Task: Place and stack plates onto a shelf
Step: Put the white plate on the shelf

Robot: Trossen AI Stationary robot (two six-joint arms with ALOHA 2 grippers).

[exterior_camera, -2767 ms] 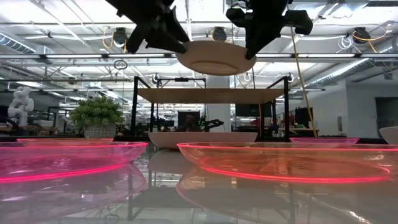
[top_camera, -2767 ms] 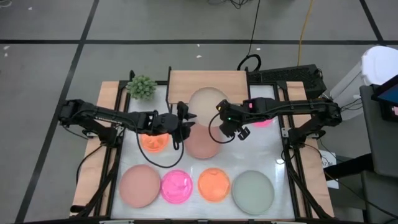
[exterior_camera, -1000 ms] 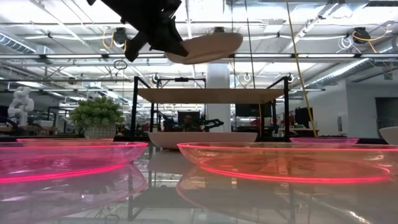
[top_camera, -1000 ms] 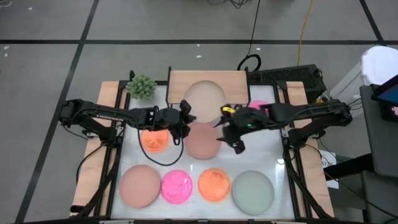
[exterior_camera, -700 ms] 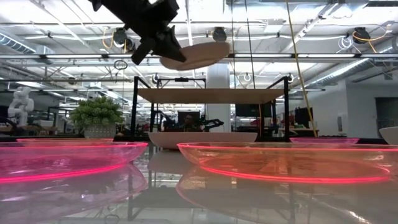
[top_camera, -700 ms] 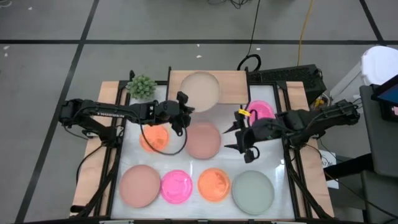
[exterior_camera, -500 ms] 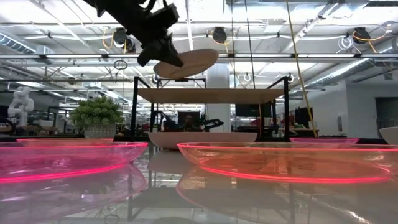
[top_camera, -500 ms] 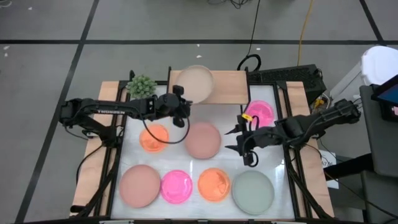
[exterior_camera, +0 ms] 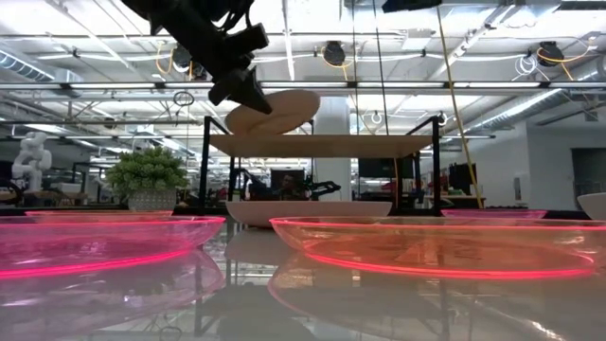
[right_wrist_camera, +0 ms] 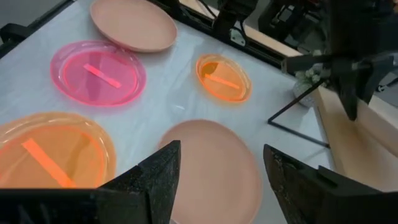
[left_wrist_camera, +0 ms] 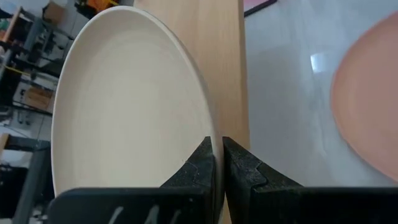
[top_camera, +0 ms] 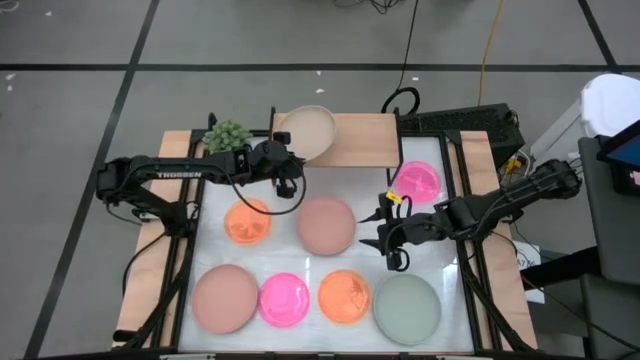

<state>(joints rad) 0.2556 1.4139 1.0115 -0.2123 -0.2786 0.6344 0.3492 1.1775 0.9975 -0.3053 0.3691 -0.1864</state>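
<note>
White tabletop (top_camera: 440, 275) below, the left gripper (top_camera: 283, 162) pinches the beige plate's (top_camera: 308, 133) rim over the shelf (top_camera: 365, 140); the right gripper (top_camera: 385, 232) hangs open, empty.

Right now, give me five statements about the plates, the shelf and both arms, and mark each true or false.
1. The left gripper pinches the rim of a beige plate. True.
2. That plate lies flat on the table. False: it is held over the left end of the shelf.
3. The right gripper holds a magenta plate. False: its fingers are open and empty, above the table.
4. A dusty pink plate lies near the table's middle. True.
5. Several plates are already stacked on the shelf. False: none lies there.
</note>
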